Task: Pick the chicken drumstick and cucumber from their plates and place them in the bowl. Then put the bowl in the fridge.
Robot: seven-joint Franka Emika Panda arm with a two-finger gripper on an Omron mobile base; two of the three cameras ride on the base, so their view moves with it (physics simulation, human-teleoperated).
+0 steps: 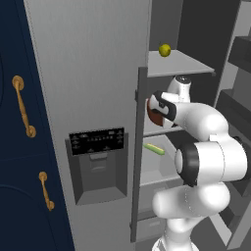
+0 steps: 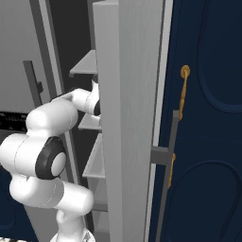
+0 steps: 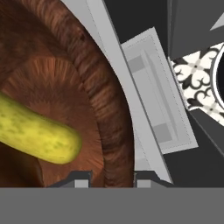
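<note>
Inside fridge (image 1: 93, 73): one bowl (image 3: 65, 78), one cucumber (image 3: 37, 131); gripper (image 3: 113, 177) clamped on bowl rim.

Nothing readable stood anywhere in these views. The dark dispenser panel (image 1: 96, 140) on the fridge (image 1: 88, 73) door carried two rows of small pale marks, but they were too small and blurred to make out as letters or numbers. The patterned tile (image 3: 199, 78) seen past the hand held ornament only, no writing.

Navy cabinets (image 1: 19, 147) with brass handles (image 1: 23, 105); patterned tile floor (image 3: 199, 81).
</note>
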